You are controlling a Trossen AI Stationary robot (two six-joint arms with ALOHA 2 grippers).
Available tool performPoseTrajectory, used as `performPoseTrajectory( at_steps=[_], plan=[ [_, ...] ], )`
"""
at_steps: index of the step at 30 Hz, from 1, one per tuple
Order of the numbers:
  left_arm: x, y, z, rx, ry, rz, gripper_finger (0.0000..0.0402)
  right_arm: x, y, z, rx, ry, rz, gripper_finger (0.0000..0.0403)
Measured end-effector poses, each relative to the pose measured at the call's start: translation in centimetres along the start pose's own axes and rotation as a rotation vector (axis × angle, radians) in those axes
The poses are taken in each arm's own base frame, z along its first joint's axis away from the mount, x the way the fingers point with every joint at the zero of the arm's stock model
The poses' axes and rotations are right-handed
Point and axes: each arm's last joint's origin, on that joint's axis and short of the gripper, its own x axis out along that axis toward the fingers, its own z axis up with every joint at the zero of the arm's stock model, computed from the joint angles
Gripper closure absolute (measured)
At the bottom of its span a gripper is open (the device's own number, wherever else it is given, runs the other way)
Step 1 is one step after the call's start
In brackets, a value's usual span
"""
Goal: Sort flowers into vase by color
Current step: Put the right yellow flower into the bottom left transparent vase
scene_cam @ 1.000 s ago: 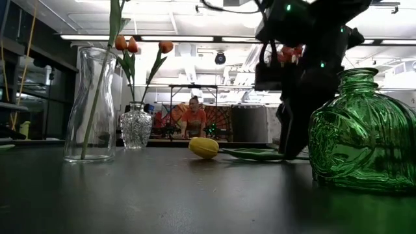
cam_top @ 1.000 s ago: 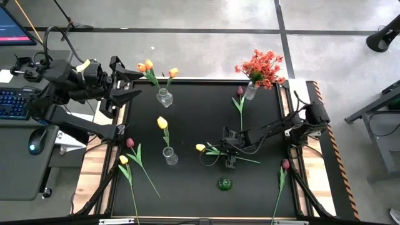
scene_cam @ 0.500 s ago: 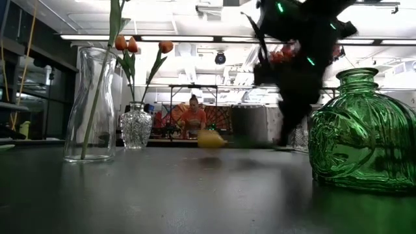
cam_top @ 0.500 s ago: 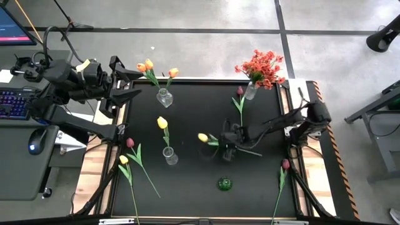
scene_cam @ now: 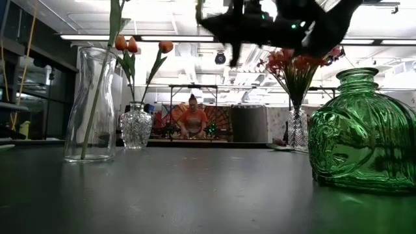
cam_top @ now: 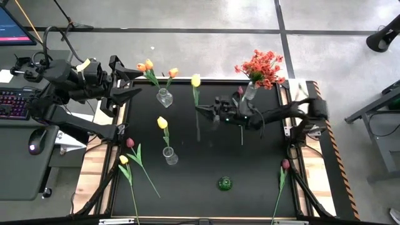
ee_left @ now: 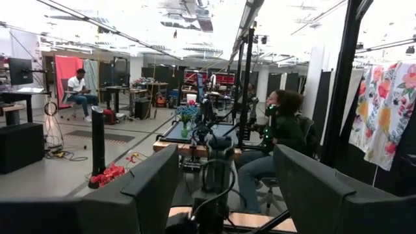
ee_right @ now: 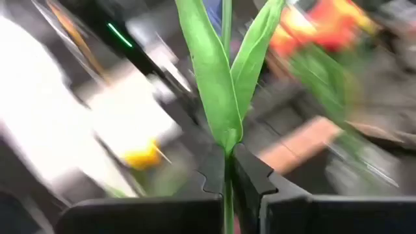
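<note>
Two fingers of my right gripper [cam_top: 206, 112] are clamped on the green stem of a yellow tulip [cam_top: 195, 80], held in the air over the black table [cam_top: 262, 162]; its head points toward twelve o'clock and the stem trails toward six. At about nine o'clock from the held stem, a clear vase [cam_top: 164, 97] carries orange tulips [cam_top: 149, 65]. At three o'clock, another vase [cam_top: 250, 91] holds the red-orange blossom spray [cam_top: 262, 67]. My left gripper [cam_top: 128, 84] waits spread wide at the table's ten o'clock corner, holding nothing.
</note>
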Motion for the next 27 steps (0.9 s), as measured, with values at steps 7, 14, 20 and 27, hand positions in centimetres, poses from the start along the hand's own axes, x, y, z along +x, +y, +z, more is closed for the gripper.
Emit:
performPoseTrajectory(
  at_steps=[7, 14, 20, 27],
  plan=[
    [0.0, 0.1, 0.3, -0.006, -0.031, 0.03, 0.0163, 4.2, 3.1, -0.7, 0.036, -0.194, 0.379, 0.0402],
    [0.0, 0.2, 0.4, -0.008, -0.04, 0.059, 0.0163, 8.1, 4.5, -0.6, -0.129, -0.078, 0.472, 0.0403],
    [0.0, 0.2, 0.5, -0.011, -0.051, 0.077, 0.0163, 10.0, 5.8, -1.2, -0.238, -0.002, 0.473, 0.0403],
    [0.0, 0.2, 0.5, -0.027, -0.055, 0.077, 0.0163, 10.7, 6.2, -2.8, -0.255, 0.032, 0.479, 0.0403]
  ],
)
